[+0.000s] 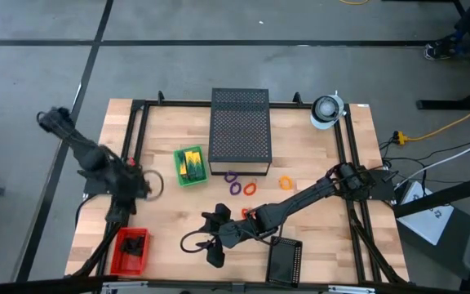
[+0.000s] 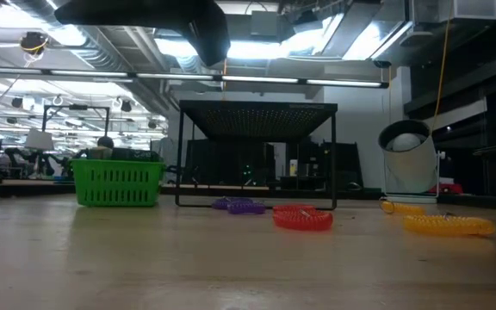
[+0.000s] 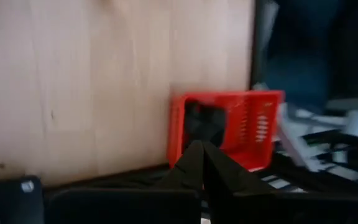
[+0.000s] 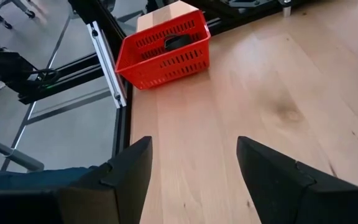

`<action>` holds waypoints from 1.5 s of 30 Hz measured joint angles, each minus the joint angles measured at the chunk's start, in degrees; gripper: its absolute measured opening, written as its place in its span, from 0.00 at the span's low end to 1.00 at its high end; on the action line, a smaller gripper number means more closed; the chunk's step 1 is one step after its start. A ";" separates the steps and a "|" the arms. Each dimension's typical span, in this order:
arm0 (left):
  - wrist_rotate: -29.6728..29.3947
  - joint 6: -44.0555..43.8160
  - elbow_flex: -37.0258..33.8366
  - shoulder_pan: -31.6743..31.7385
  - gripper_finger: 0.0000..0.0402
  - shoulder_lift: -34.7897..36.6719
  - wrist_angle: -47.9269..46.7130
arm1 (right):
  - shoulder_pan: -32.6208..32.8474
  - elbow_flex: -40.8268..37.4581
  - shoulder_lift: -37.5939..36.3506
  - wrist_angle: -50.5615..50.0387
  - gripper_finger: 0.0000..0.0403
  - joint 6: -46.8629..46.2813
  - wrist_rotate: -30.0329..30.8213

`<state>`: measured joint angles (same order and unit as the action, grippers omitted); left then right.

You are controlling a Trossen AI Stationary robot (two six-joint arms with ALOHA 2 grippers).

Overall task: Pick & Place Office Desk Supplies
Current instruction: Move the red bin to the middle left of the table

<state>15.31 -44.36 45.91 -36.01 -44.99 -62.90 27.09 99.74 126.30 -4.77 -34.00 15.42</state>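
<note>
Rings [image 1: 242, 185] lie betw. crayon basket [image 1: 190, 166] & right arm, in front of perforated box [image 1: 239, 127].

Pretty standard lab setup: light butcher-block wooden table [image 1: 178, 220] with a black metal frame [image 1: 137, 131] around it, sitting on a grey concrete floor [image 1: 300, 73] marked with dark lines. A yellow cable [image 1: 447, 126] snakes across the floor. Bright strip lights [image 2: 257, 82] and exposed ducts overhead.

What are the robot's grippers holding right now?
Nothing. The right gripper is open over bare wood, and the left gripper is shut with nothing in it.
</note>
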 joint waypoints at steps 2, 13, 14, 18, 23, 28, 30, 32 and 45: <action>-2.11 -3.99 0.00 -5.50 0.01 -3.68 1.03 | 0.00 0.00 0.00 0.00 0.59 0.19 -0.02; -3.87 -14.54 -0.04 -21.98 0.00 -24.35 13.36 | 0.00 0.00 0.00 0.00 0.59 1.24 -1.41; -3.78 -15.08 -0.02 -22.46 0.00 -25.42 13.99 | 0.00 0.00 0.00 0.01 0.59 1.24 -1.52; -7.00 -15.44 -0.04 -23.93 0.01 -29.07 14.32 | 0.00 0.00 0.00 0.02 0.59 1.48 -1.48; -11.61 -14.13 -0.04 -23.31 0.00 -30.35 12.87 | 0.00 0.00 0.00 0.02 0.59 1.48 -1.46; -14.42 -11.70 -0.46 -20.99 0.01 -30.55 13.52 | 0.00 0.00 0.00 0.02 0.59 1.48 -1.31; -14.36 -10.45 -1.22 -19.68 0.00 -30.53 13.67 | 0.00 0.00 0.00 0.02 0.59 1.46 -1.31; -14.42 -8.80 -2.41 -18.35 0.00 -30.56 14.26 | 0.00 0.00 0.00 0.02 0.59 1.44 -1.31; -17.37 11.25 -5.31 -3.57 0.01 -30.53 19.07 | 0.00 -0.02 0.00 0.02 0.58 1.42 -1.31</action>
<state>-2.07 -33.11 40.60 -39.58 -75.53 -43.82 27.09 99.72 126.30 -4.75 -32.58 14.11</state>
